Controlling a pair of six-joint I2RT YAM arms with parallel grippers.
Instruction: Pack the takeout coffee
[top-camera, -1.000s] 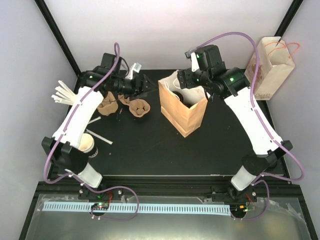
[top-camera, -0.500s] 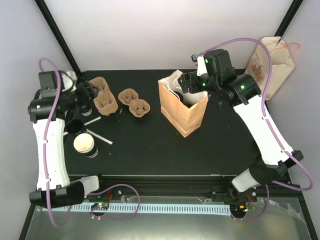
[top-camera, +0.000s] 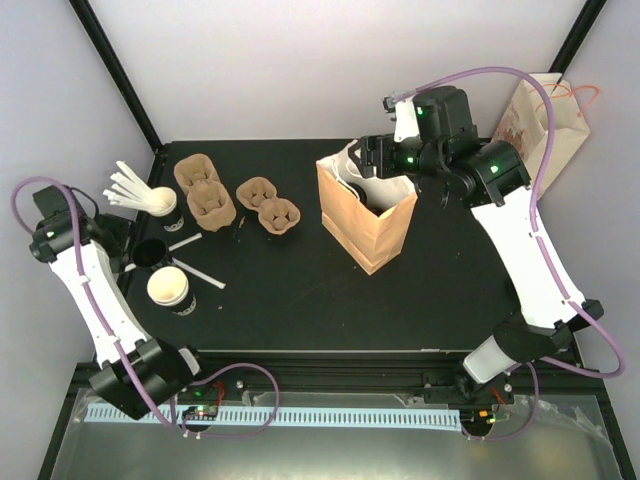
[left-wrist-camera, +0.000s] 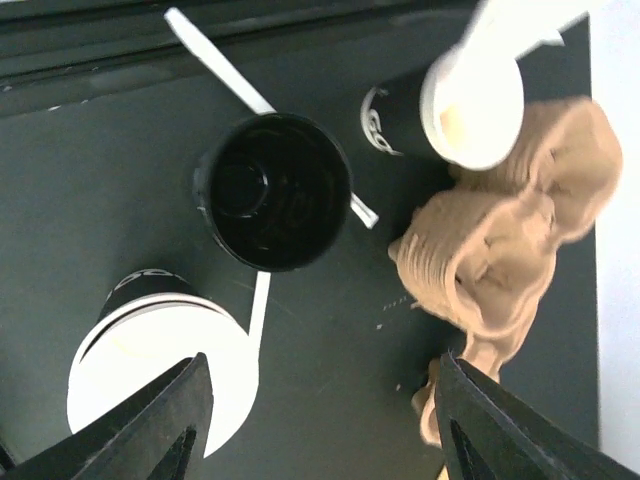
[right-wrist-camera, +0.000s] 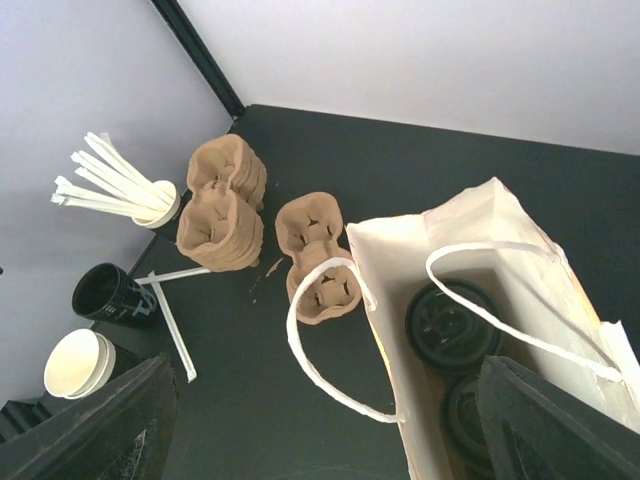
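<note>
A stack of white paper cups (top-camera: 167, 287) stands at the table's left front; it also shows in the left wrist view (left-wrist-camera: 150, 350) and the right wrist view (right-wrist-camera: 72, 363). A black cup (top-camera: 150, 252) stands just behind it, open and dark inside (left-wrist-camera: 272, 190). My left gripper (top-camera: 112, 245) is open and empty, high above these cups (left-wrist-camera: 320, 370). My right gripper (top-camera: 365, 160) is open and empty over the mouth of the brown paper bag (top-camera: 372, 220). Two black-lidded cups (right-wrist-camera: 455, 325) sit at the bottom of the bag (right-wrist-camera: 480, 215).
A cup of white stirrers (top-camera: 158, 200) stands at the far left. Brown pulp cup carriers (top-camera: 203, 192) and a two-cup carrier (top-camera: 270, 207) lie at the back. Loose stirrers (top-camera: 195, 272) lie by the cups. A second paper bag (top-camera: 540, 135) stands off the table's back right corner.
My left arm has swung from the carriers at the back out to the far left, above the cups. My right gripper has stayed over the bag, shifting slightly.
</note>
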